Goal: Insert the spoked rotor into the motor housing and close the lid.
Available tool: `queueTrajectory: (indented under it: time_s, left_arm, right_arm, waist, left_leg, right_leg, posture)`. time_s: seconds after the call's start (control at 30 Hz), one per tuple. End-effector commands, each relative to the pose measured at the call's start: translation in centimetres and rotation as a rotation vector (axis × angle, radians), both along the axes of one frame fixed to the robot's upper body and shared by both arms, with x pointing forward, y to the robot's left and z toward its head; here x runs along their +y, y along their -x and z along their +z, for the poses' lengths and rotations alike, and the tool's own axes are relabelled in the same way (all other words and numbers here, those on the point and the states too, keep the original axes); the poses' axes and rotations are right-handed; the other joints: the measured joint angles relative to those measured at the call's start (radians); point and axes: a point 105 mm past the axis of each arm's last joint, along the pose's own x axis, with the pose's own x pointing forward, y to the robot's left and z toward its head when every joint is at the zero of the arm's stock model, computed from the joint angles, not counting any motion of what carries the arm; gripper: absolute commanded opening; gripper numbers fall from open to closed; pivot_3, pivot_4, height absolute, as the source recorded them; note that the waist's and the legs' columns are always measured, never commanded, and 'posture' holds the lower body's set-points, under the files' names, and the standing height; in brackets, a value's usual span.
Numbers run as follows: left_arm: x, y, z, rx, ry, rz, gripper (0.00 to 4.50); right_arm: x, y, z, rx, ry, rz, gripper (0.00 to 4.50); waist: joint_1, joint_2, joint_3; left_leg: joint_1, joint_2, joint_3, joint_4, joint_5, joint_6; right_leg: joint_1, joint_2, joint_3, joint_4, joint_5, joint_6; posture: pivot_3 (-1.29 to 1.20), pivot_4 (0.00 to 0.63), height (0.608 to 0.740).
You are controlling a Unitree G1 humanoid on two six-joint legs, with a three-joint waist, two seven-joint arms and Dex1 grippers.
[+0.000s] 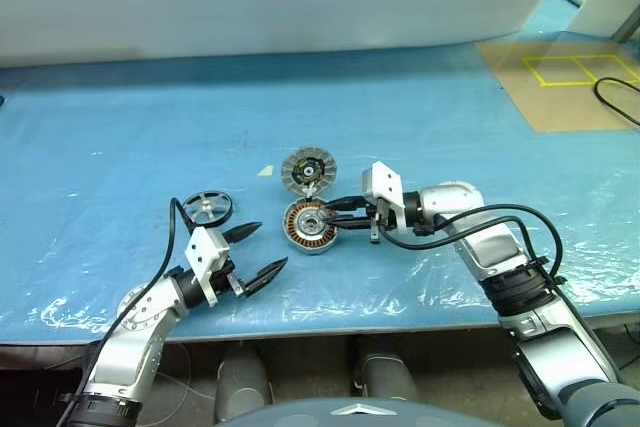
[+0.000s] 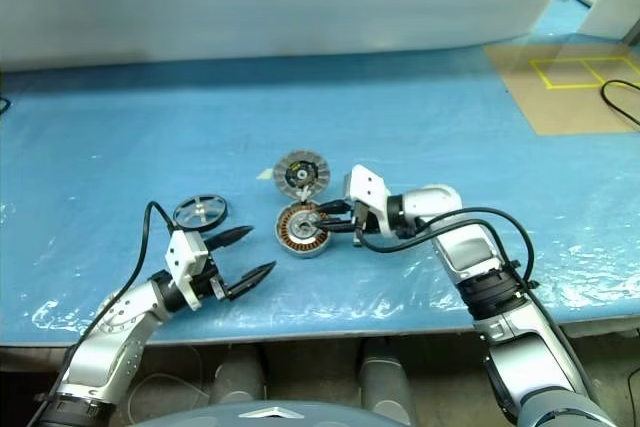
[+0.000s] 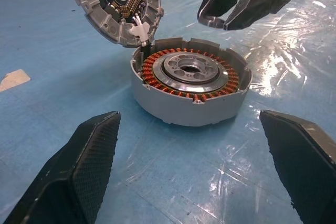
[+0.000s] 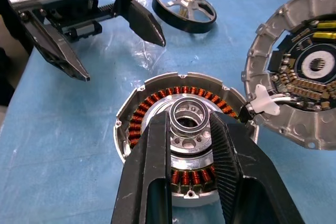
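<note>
The motor housing (image 1: 310, 226) lies on the blue table, its copper windings and silver centre (image 4: 186, 121) facing up. The lid (image 1: 308, 169) stands open just behind it, joined to it by a white wire clip (image 4: 262, 103). My right gripper (image 4: 189, 121) hovers right over the housing's centre. There is only a narrow gap between its fingers (image 4: 152, 171) and a small metal ring held in it. The spoked rotor (image 1: 207, 208) lies flat to the housing's left. My left gripper (image 1: 270, 245) is wide open and empty between the rotor and the housing, pointing at the housing (image 3: 191, 85).
A brown board (image 1: 570, 72) with a yellow taped square lies at the back right, a black cable (image 1: 615, 97) beside it. A small pale scrap (image 1: 265, 171) sits left of the lid. The table's front edge (image 1: 330, 322) runs just below both arms.
</note>
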Motion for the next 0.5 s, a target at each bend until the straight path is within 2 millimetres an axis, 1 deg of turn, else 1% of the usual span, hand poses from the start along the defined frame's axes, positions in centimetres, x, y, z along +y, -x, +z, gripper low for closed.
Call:
queueTrajectory:
  time_s: [0.03, 0.2, 0.5]
  left_arm:
    - [0.04, 0.09, 0.85, -0.044, 0.007, 0.004, 4.50]
    - [-0.08, 0.17, 0.67, -0.041, 0.008, 0.003, 4.50]
    - [-0.05, 0.18, 0.55, -0.039, 0.007, 0.005, 4.50]
  right_arm:
    - [1.04, -0.21, 0.83, -0.057, 0.013, 0.035, 0.65]
    - [1.91, -0.44, 0.55, -0.077, 0.065, 0.046, 0.65]
    - [1.93, -0.95, 0.35, -0.080, 0.110, 0.017, 0.65]
  waist:
    - [0.000, 0.000, 0.000]
    - [0.000, 0.000, 0.000]
    - [0.000, 0.000, 0.000]
  left_leg:
    - [0.000, 0.000, 0.000, 0.000, 0.000, 0.000]
    - [0.000, 0.000, 0.000, 0.000, 0.000, 0.000]
    - [0.000, 0.000, 0.000, 0.000, 0.001, -0.001]
  right_leg:
    - [0.000, 0.000, 0.000, 0.000, 0.000, 0.000]
    - [0.000, 0.000, 0.000, 0.000, 0.000, 0.000]
    - [0.000, 0.000, 0.000, 0.001, 0.000, 0.000]
  posture:
    - [0.00, 0.150, 0.740]
    - [0.00, 0.150, 0.740]
    - [0.00, 0.150, 0.740]
